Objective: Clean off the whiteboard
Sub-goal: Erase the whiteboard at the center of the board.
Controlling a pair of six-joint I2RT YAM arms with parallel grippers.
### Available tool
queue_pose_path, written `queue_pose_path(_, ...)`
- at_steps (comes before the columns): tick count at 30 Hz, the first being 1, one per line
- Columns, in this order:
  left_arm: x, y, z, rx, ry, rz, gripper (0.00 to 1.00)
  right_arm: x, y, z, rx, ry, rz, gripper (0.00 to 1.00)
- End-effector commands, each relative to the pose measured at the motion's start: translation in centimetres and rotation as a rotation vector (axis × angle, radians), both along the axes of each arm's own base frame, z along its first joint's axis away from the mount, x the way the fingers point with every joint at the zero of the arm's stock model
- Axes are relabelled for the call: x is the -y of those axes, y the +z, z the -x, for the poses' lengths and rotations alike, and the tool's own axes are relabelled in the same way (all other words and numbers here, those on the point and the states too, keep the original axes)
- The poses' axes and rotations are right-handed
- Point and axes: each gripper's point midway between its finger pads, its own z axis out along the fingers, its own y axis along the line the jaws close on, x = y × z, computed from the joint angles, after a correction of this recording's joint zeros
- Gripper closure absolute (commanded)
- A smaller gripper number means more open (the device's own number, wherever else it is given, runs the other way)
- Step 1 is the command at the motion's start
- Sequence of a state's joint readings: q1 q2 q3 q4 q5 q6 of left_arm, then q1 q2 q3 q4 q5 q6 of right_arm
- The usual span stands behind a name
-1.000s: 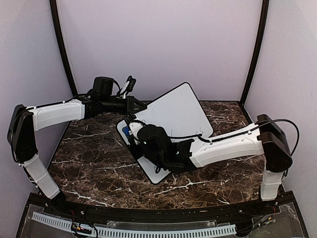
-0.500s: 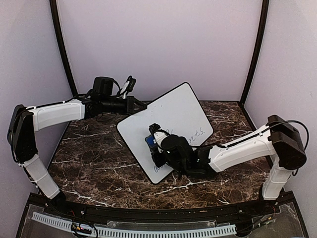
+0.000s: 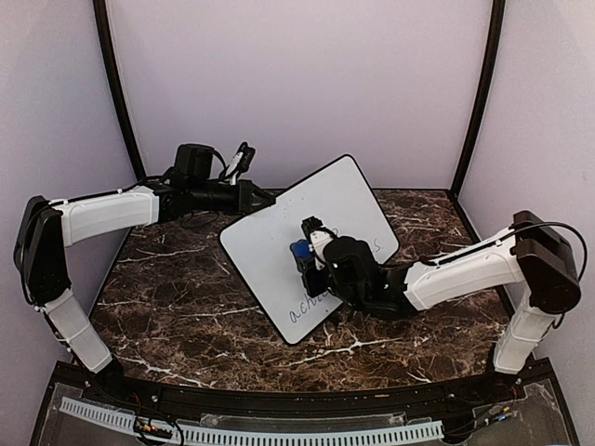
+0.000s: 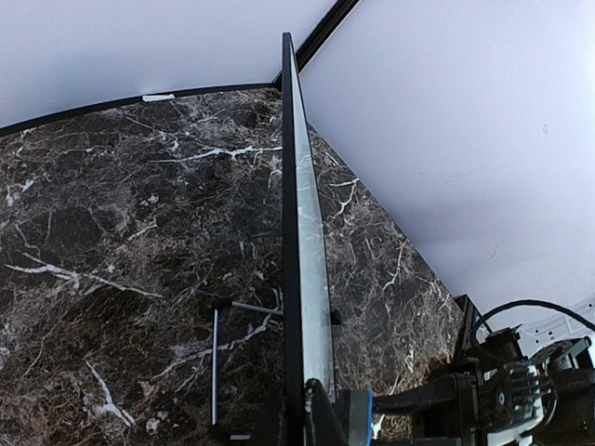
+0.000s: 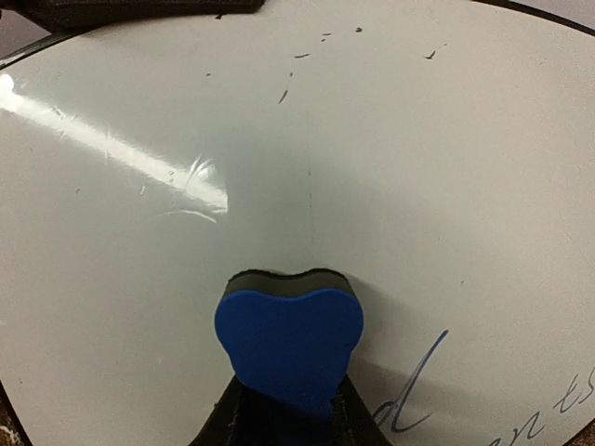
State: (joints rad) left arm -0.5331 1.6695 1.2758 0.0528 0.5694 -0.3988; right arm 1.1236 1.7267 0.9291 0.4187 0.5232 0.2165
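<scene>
While the whiteboard (image 3: pixel 270 265) stood tilted on the worktop (image 3: pixel 167 288), left jaws were clenched on its upper-left rim. Right jaws grasped a blue eraser (image 5: pixel 288 339), pressed against its face near handwriting (image 3: pixel 311 304).

Handwriting (image 3: pixel 311 305) on whiteboard (image 3: pixel 270 251) partly covered by right arm (image 3: pixel 456 269), eraser (image 5: pixel 288 344) base hidden in jaws

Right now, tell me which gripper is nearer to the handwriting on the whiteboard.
Right. The right gripper, shut on the blue eraser, sits beside the handwriting on the whiteboard; the left gripper clamps its far upper edge, away from the writing.
</scene>
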Motion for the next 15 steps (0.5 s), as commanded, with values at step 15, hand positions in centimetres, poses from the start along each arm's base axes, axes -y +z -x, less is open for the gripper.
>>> queue_pose_path(15,2.1,-1.2,3.2,-0.036,-0.108,-0.023,1.00,3.2,-5.2,1.1,-0.129,-0.028,0.033,0.77)
